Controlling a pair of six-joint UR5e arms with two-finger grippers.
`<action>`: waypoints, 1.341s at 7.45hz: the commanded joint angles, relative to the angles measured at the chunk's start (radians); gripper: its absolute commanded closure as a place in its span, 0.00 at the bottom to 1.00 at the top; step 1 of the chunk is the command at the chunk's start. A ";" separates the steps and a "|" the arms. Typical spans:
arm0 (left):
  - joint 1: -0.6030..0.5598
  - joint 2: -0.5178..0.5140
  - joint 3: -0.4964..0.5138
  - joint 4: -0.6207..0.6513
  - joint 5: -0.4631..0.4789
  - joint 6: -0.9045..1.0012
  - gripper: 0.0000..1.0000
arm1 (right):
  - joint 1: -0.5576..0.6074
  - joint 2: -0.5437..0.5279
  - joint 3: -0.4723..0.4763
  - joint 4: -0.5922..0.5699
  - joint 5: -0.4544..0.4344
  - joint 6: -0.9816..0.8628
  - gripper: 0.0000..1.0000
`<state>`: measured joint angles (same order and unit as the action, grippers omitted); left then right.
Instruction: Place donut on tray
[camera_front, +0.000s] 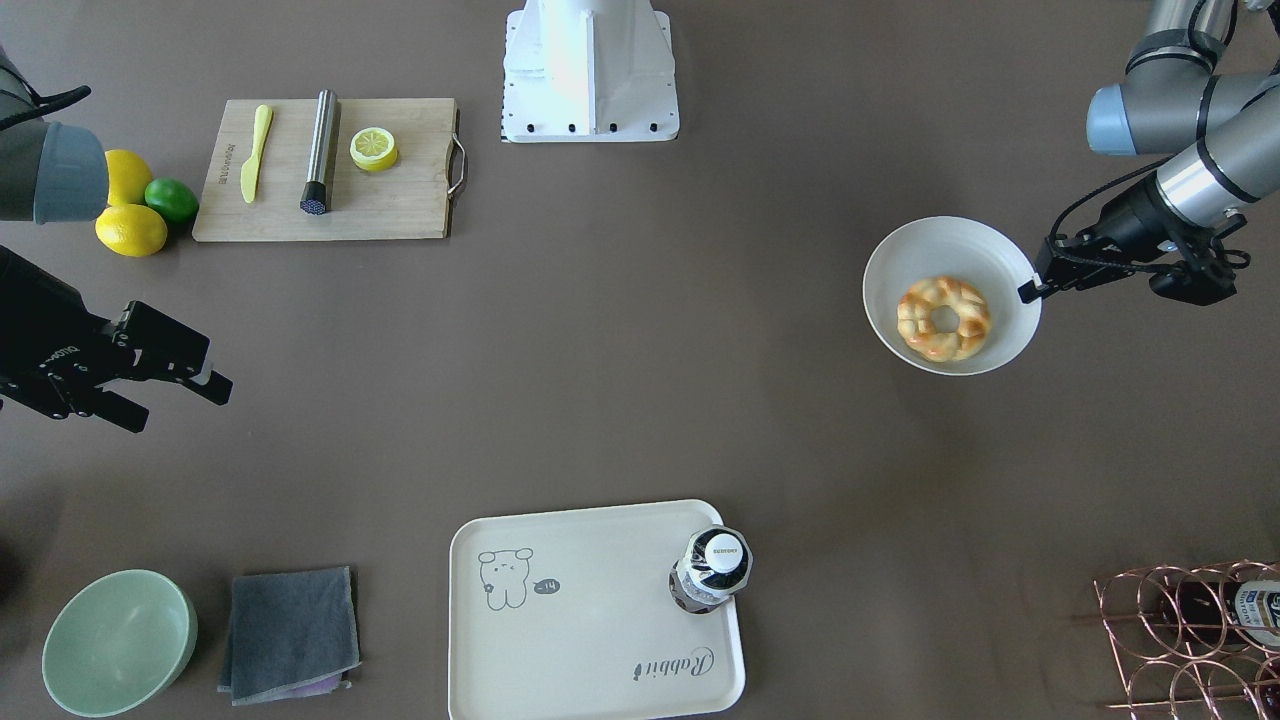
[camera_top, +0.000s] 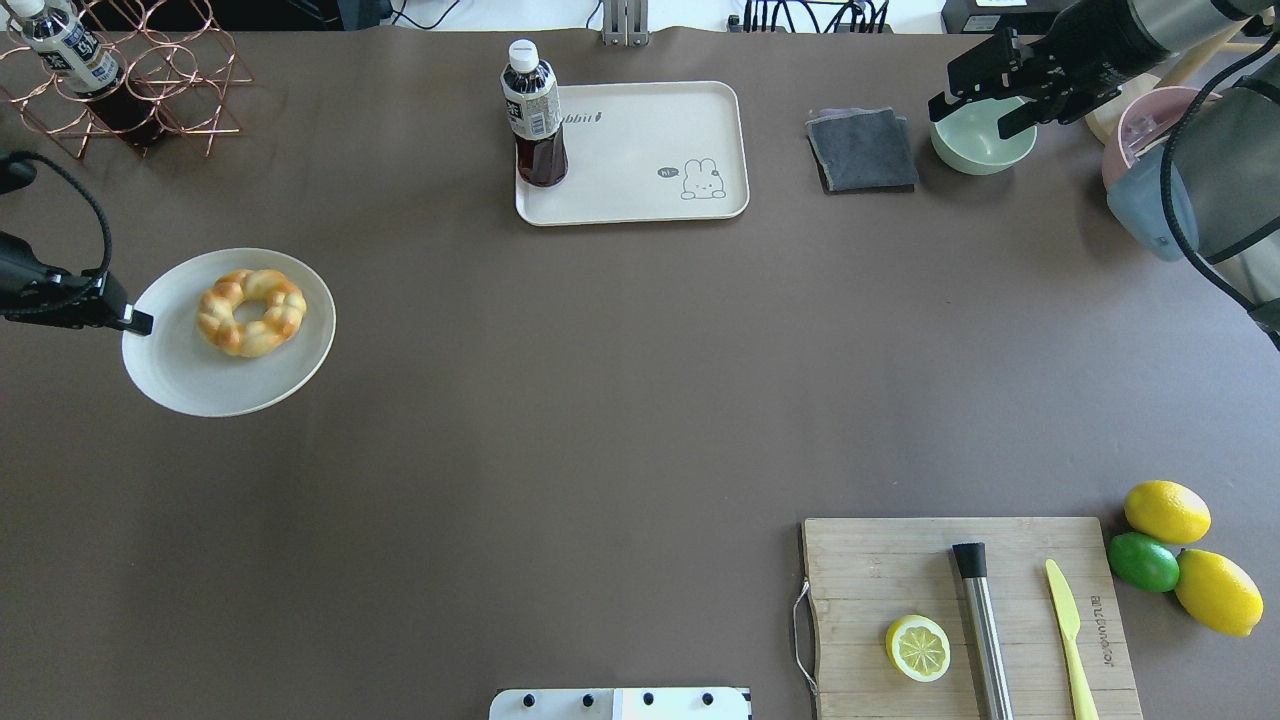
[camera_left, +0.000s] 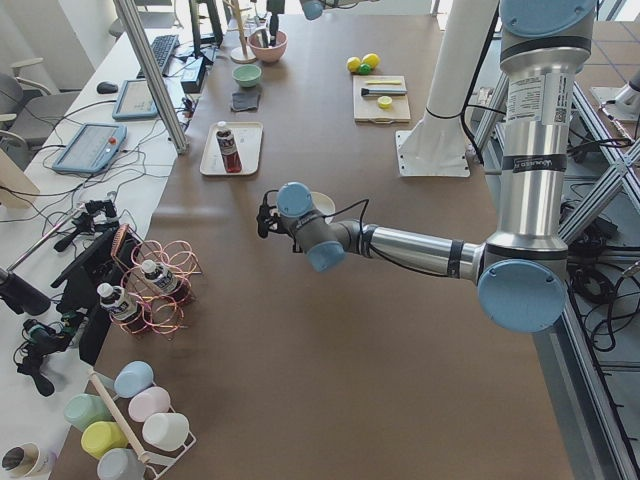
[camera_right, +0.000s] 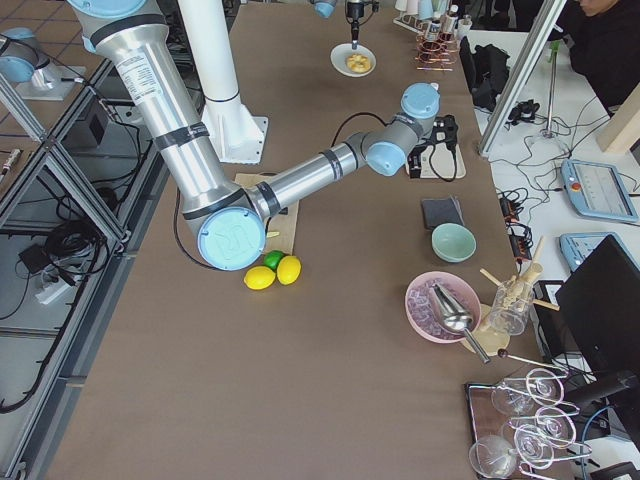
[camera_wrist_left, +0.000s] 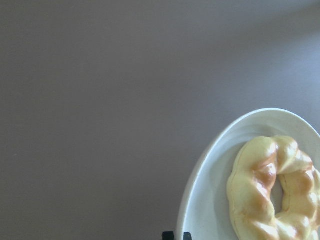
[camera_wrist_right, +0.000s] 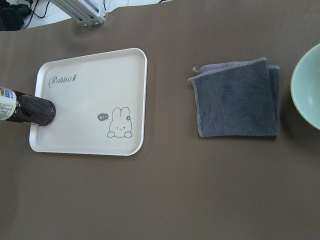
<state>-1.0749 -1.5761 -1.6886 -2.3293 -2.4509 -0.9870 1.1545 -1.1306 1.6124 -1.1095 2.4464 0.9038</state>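
The donut (camera_front: 943, 318) is a golden-brown braided ring lying in a white round bowl (camera_front: 905, 260). It also shows in the overhead view (camera_top: 251, 311) and the left wrist view (camera_wrist_left: 272, 190). My left gripper (camera_front: 1030, 290) is shut on the bowl's rim at the outer side, seen in the overhead view (camera_top: 135, 322) too. The cream tray (camera_front: 590, 640) with the rabbit drawing lies at the far middle of the table (camera_top: 640, 140) and shows in the right wrist view (camera_wrist_right: 85, 110). My right gripper (camera_top: 972, 112) is open and empty, hovering over bare table short of the green bowl, right of the tray.
A dark drink bottle (camera_top: 535, 115) stands on the tray's left corner. A grey cloth (camera_top: 862, 150) and green bowl (camera_top: 985, 140) lie right of the tray. A cutting board (camera_top: 900, 580) holds a lemon half, metal cylinder and knife. A copper rack (camera_top: 150, 90) stands far left.
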 joint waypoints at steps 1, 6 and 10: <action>-0.001 -0.163 -0.187 0.362 -0.005 -0.051 1.00 | -0.033 0.006 0.029 0.002 0.003 0.091 0.00; 0.226 -0.410 -0.175 0.383 0.164 -0.430 1.00 | -0.151 -0.009 0.124 0.111 -0.044 0.389 0.00; 0.353 -0.559 -0.172 0.470 0.335 -0.564 1.00 | -0.272 -0.023 0.202 0.126 -0.130 0.486 0.00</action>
<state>-0.8008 -2.0761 -1.8659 -1.8700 -2.2006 -1.4746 0.9444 -1.1496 1.7818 -0.9853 2.3718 1.3359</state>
